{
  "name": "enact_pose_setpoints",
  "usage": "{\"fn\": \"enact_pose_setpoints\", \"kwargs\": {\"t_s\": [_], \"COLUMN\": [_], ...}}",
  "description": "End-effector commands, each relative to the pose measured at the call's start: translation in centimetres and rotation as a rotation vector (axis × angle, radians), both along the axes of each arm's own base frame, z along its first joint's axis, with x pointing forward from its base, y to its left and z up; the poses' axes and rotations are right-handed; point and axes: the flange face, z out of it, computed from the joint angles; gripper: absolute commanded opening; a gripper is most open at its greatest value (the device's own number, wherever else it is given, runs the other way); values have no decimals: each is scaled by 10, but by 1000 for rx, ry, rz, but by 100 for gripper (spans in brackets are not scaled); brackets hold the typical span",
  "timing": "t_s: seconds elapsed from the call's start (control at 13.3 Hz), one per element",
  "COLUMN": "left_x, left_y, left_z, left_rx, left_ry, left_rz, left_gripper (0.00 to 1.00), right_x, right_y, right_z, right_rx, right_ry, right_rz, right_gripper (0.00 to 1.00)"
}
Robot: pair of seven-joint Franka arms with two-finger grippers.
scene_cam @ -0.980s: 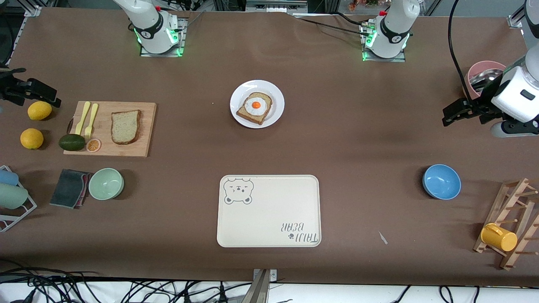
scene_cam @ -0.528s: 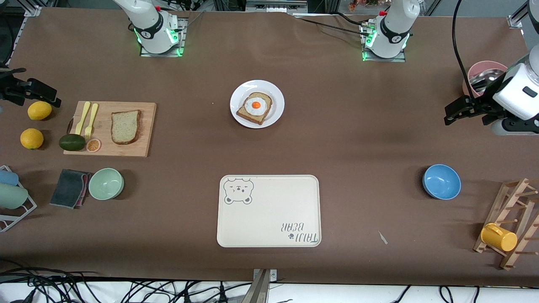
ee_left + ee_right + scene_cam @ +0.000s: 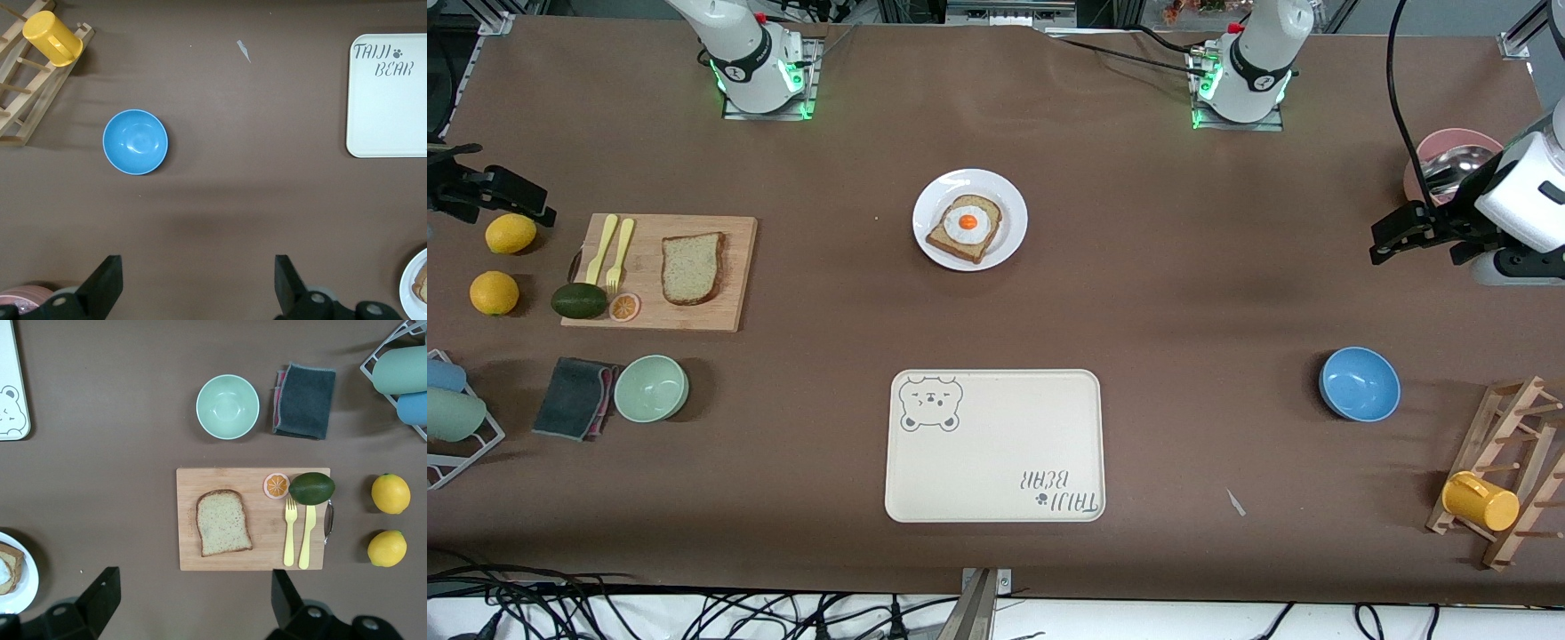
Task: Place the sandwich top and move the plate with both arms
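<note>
Almost still, left end effector (image 3: 1396,236) hovers open; right end effector (image 3: 494,191) open above the lemons. Sandwich top (image 3: 692,268) untouched on cutting board (image 3: 738,267); plate (image 3: 1009,200) awaits mid-surface. Task barely begun.

Cream tray (image 3: 994,444) nr front; blue bowl (image 3: 1359,383), green bowl (image 3: 651,388), cutting board (image 3: 660,272) w/ avocado (image 3: 579,300).

The cream tray (image 3: 994,444) bore the words "TAIJI BEAR" with a small paw print, upside down in the front view at the tray's corner nearest the camera, and a drawn bear face at another corner. No other text was readable.
</note>
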Motion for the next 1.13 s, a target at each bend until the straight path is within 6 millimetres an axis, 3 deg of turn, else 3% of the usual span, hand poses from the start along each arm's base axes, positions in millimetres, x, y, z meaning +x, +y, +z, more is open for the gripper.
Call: {"fn": "enact_pose_setpoints", "kwargs": {"t_s": [0.0,1.06], "left_x": [1,1], "left_y": [3,13], "left_z": [11,14], "left_rx": [-3,9], "left_ry": [-10,-15], "left_rz": [-19,-50], "left_gripper": [100,100], "right_x": [-4,-4], "right_y": [0,-1], "right_z": [4,4], "right_rx": [17,18], "right_ry": [0,-2], "right_rz": [-3,-5], "right_gripper": [100,100]}}
